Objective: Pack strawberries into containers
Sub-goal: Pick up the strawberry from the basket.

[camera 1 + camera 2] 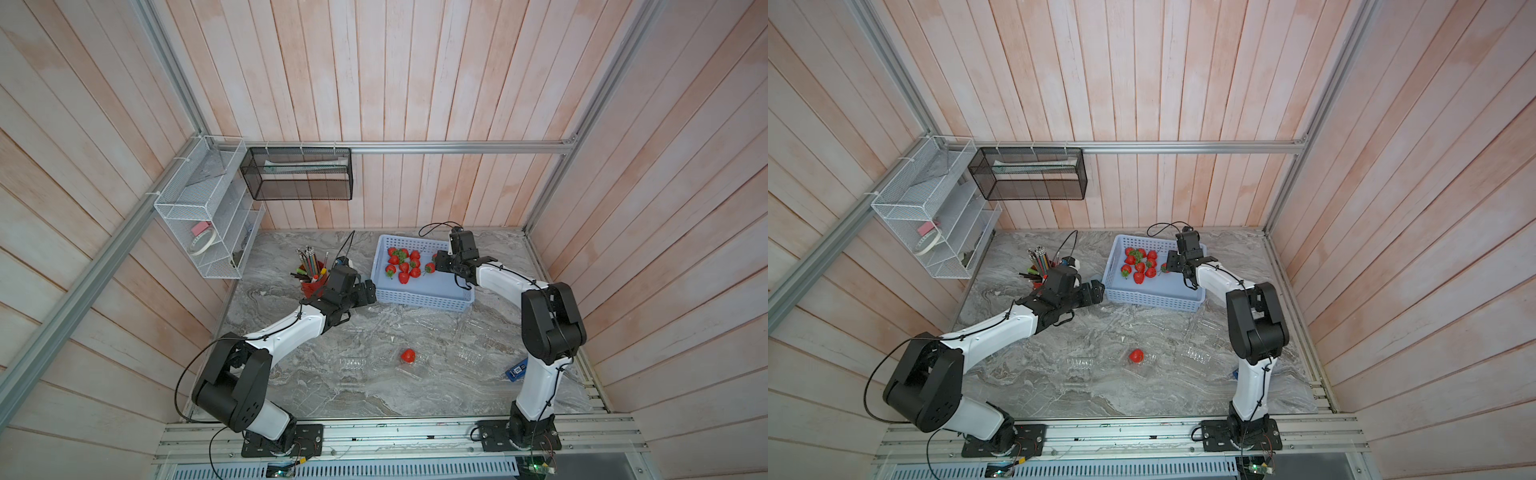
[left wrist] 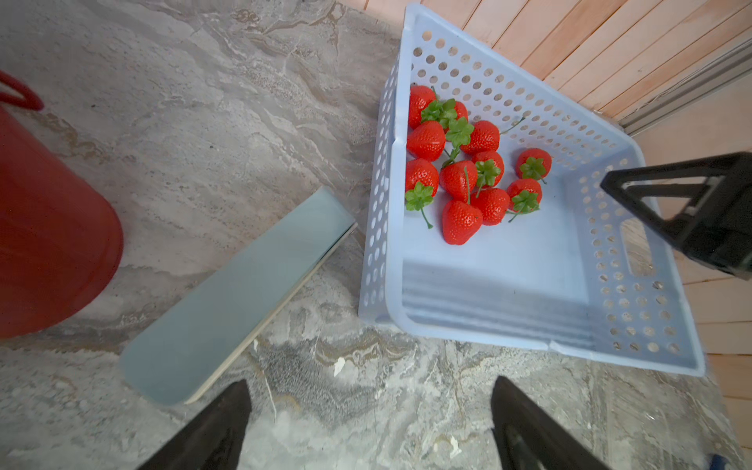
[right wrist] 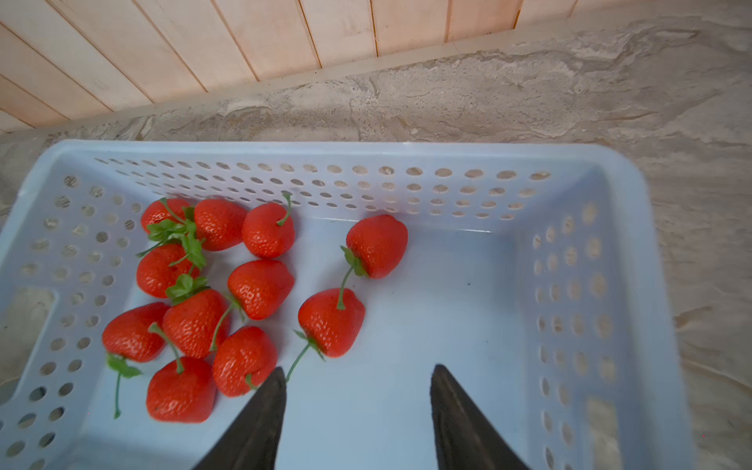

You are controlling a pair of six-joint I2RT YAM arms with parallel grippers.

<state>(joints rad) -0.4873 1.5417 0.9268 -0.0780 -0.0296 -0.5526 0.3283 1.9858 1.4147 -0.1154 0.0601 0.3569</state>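
Note:
Several strawberries (image 1: 404,262) (image 1: 1140,264) (image 2: 460,179) (image 3: 260,287) lie clustered in the light-blue perforated basket (image 1: 419,301) (image 3: 325,183). One more berry (image 1: 408,355) (image 1: 1136,355) sits in a clear container (image 1: 417,371) at mid-table. Two other clear containers (image 1: 352,365) (image 1: 469,355) flank it and hold no berries. My right gripper (image 1: 440,262) (image 3: 359,369) hangs open inside the basket, beside the berries, with nothing between its fingers. Open as well, my left gripper (image 1: 370,293) (image 2: 371,384) hovers over bare table just outside the basket's left wall.
A red pencil cup (image 1: 312,279) (image 2: 49,228) stands close behind the left arm. A flat pale grey-green slab (image 2: 240,293) lies on the table between cup and basket. A small blue device (image 1: 516,370) rests by the right arm. Wire racks (image 1: 208,208) hang on the left wall.

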